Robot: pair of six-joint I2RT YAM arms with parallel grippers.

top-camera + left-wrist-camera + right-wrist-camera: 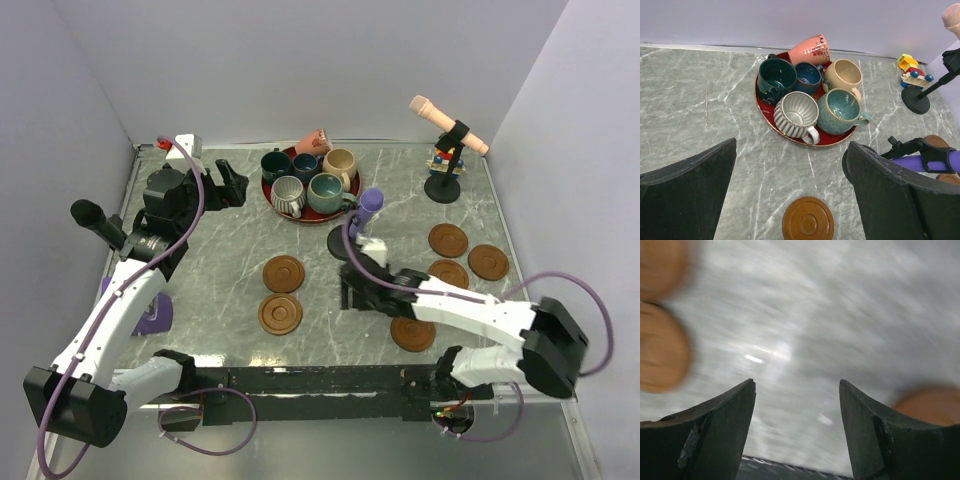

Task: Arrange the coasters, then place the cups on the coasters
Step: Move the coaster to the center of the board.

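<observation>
Left wrist: pink cup (809, 48), red markings

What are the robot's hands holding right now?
Nothing. The left gripper and the right gripper are both open and empty.

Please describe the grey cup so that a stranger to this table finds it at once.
Find the crowded red plate on the far side of the table. The grey cup stands at its near edge, left of the teal cup. Only it has ribbed sides.
</observation>
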